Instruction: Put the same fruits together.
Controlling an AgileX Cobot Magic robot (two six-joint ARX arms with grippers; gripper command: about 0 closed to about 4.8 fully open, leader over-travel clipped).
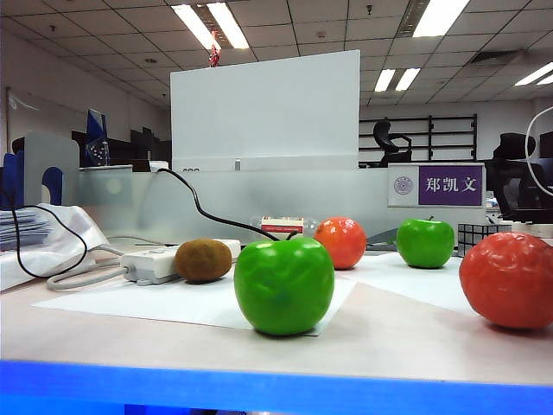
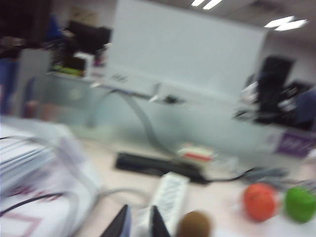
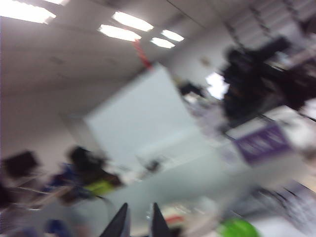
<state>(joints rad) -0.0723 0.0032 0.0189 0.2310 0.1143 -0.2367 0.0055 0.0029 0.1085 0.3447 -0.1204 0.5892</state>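
Note:
On the table lie several fruits: a green apple (image 1: 283,285) at the front, a brown kiwi (image 1: 203,260) to its left, an orange (image 1: 340,242) and a second green apple (image 1: 424,242) farther back, and a second orange (image 1: 510,278) at the right. No arm shows in the exterior view. The blurred left wrist view shows my left gripper (image 2: 139,223) a narrow gap open and empty, with the kiwi (image 2: 194,224), an orange (image 2: 258,201) and an apple (image 2: 299,204) ahead. My right gripper (image 3: 139,220) is also slightly open and empty, tilted, with a green apple (image 3: 238,228) at the bottom of its view.
A white power strip (image 1: 160,262) with a pale grey cable lies behind the kiwi, and it also shows just beyond the left gripper as a power strip (image 2: 170,192). White sheets of paper (image 1: 130,303) cover the table. A stack of papers (image 1: 34,238) sits far left, a glass partition behind.

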